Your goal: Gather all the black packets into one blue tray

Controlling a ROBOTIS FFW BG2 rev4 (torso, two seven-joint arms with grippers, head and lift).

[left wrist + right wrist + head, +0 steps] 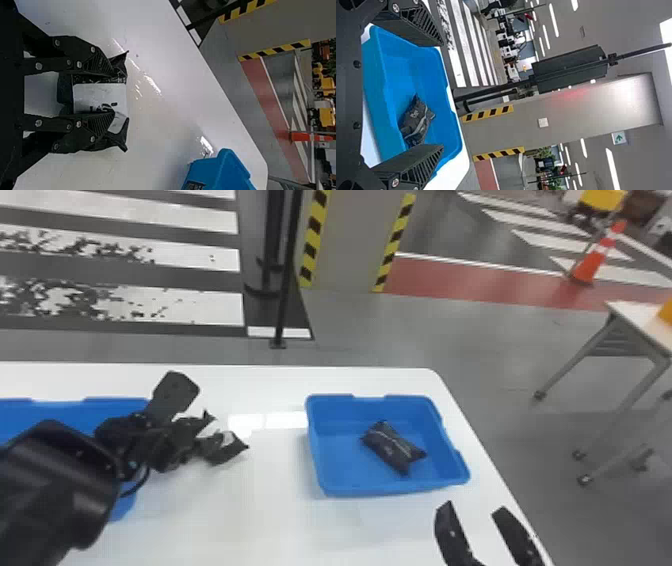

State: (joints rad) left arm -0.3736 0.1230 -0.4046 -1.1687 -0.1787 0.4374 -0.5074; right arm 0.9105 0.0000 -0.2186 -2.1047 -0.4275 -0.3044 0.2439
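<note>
With fingers parted, the left end effector (211, 437) clasps one black packet (99, 97); the right end effector (474, 510) gapes empty, and a second black packet (389, 446) lies in one of two blue trays (350, 485).

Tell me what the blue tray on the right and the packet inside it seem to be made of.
The blue tray looks like molded plastic, smooth with a slight sheen and rounded corners. The black packet is probably soft plastic film, judging by its creases and pointed corners.
</note>
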